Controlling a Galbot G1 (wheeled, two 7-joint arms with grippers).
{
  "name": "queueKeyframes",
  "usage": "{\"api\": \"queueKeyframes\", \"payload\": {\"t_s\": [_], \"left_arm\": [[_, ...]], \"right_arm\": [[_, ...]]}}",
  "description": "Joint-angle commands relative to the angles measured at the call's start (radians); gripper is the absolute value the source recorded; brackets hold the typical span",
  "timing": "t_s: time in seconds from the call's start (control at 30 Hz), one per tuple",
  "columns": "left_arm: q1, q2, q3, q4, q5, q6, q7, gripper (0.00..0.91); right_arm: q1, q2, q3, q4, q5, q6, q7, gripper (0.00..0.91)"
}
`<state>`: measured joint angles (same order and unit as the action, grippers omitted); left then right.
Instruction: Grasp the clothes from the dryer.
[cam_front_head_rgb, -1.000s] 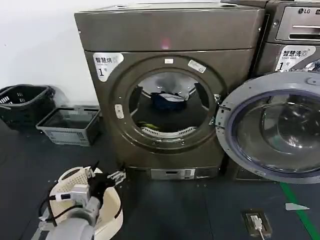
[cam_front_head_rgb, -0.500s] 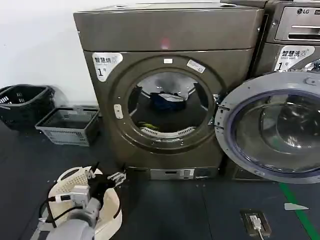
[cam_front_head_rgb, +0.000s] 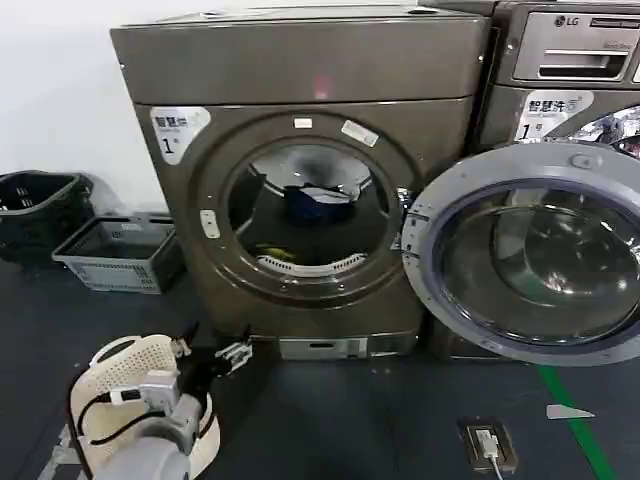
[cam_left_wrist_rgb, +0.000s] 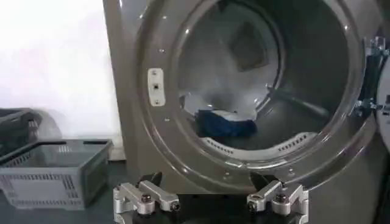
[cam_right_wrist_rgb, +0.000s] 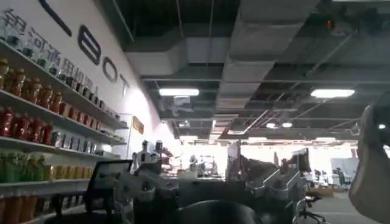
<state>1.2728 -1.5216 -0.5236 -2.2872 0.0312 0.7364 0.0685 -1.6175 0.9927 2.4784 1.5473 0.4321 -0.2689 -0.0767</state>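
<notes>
- Low before the dryer (cam_front_head_rgb: 300, 190), the left gripper (cam_front_head_rgb: 232, 353) hangs with fingers wide, holding nothing.
- Dark navy and white clothes (cam_left_wrist_rgb: 226, 122) lie deep inside the drum; a yellow-green piece (cam_front_head_rgb: 277, 254) sits near the lip.
- Best move: rise to porthole height and enter centred, clear of the rim.
- Right gripper's fingers: cannot tell.

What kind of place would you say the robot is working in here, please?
Probably a laundry area in a demo or test space. A bronze-grey dryer stands with its door swung open beside an LG machine, and plastic laundry baskets sit on the dark floor against the wall.
</notes>
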Motion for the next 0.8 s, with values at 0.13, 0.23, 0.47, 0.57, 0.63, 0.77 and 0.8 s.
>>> {"api": "queueKeyframes", "payload": {"t_s": [0.13, 0.23, 0.47, 0.57, 0.63, 0.77, 0.8], "left_arm": [[0.0, 0.003, -0.003, 0.0, -0.02, 0.049, -0.01, 0.907], [0.0, 0.005, -0.004, -0.004, -0.015, 0.049, -0.011, 0.907], [0.0, 0.002, -0.002, -0.005, -0.013, 0.049, -0.01, 0.907], [0.001, 0.001, -0.001, -0.005, -0.013, 0.049, -0.01, 0.907], [0.001, 0.001, -0.001, -0.004, -0.013, 0.049, -0.01, 0.907], [0.002, 0.002, -0.001, -0.003, -0.012, 0.049, -0.01, 0.907], [0.002, 0.002, -0.001, -0.003, -0.012, 0.049, -0.01, 0.907]], "right_arm": [[0.004, -0.001, -0.003, 0.002, 0.002, 0.001, 0.002, 0.907], [0.006, 0.001, -0.007, 0.003, 0.001, 0.002, 0.002, 0.907], [0.005, 0.0, -0.003, 0.0, 0.001, 0.003, 0.001, 0.907], [0.003, 0.002, -0.002, -0.001, 0.001, 0.004, 0.001, 0.907], [0.003, 0.004, -0.002, -0.002, 0.001, 0.005, 0.001, 0.907], [0.002, 0.005, 0.0, -0.001, 0.002, 0.005, 0.0, 0.907], [0.002, 0.005, 0.0, -0.001, 0.002, 0.005, 0.0, 0.907]]}}
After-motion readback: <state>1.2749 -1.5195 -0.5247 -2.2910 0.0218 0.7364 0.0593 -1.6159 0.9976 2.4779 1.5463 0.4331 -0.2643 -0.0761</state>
